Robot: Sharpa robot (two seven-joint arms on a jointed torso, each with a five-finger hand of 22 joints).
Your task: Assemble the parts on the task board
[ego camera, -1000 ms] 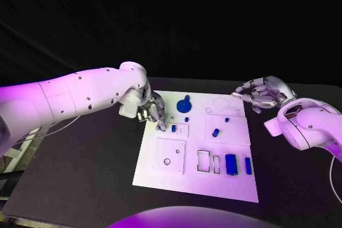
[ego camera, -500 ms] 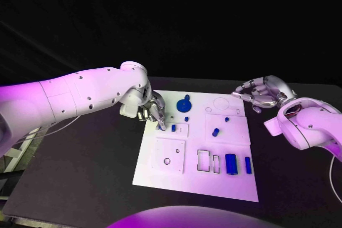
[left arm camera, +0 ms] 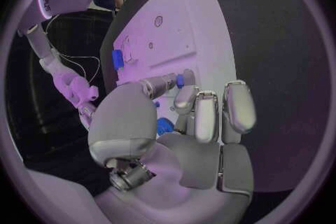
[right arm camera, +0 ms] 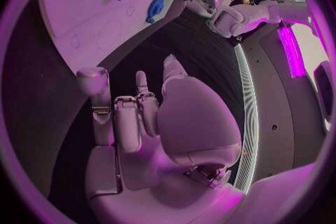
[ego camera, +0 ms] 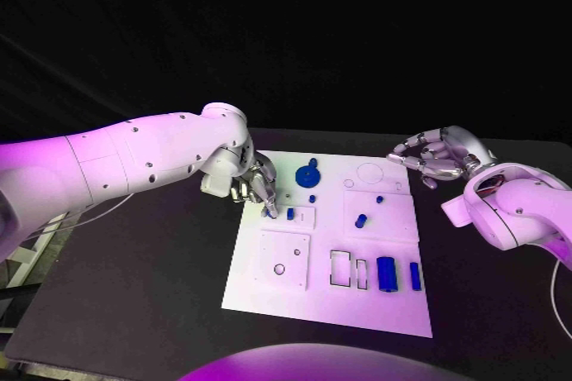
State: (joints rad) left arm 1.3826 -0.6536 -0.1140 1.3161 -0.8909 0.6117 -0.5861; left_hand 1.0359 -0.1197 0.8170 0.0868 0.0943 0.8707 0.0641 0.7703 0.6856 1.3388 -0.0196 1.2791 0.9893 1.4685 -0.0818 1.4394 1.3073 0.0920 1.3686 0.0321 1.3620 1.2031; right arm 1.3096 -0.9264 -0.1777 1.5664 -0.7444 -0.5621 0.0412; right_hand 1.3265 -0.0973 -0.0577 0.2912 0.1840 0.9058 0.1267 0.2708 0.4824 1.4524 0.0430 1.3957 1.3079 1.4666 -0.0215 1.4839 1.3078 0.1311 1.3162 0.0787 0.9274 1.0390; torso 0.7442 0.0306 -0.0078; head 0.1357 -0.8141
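The white task board (ego camera: 269, 290) lies in the middle of the table. Blue parts on it include a round disc (ego camera: 309, 177), two short pegs (ego camera: 360, 221), a thick cylinder (ego camera: 386, 273) with a thinner bar (ego camera: 415, 276) beside it, and a small block (ego camera: 290, 213). My left hand (ego camera: 253, 185) hangs over the board's far left edge, its fingers pointing down. One fingertip (left arm camera: 181, 79) reaches the small block (left arm camera: 186, 77), and a small blue part is held between thumb and finger. My right hand (ego camera: 435, 159) hovers off the board's far right corner, fingers curled in and holding nothing.
The board has empty cut-outs: rectangular slots (ego camera: 350, 269) near its front and round holes (ego camera: 371, 173) at the far side. Black table (ego camera: 131, 298) surrounds the board on all sides. My left forearm (ego camera: 131, 162) stretches over the table's left part.
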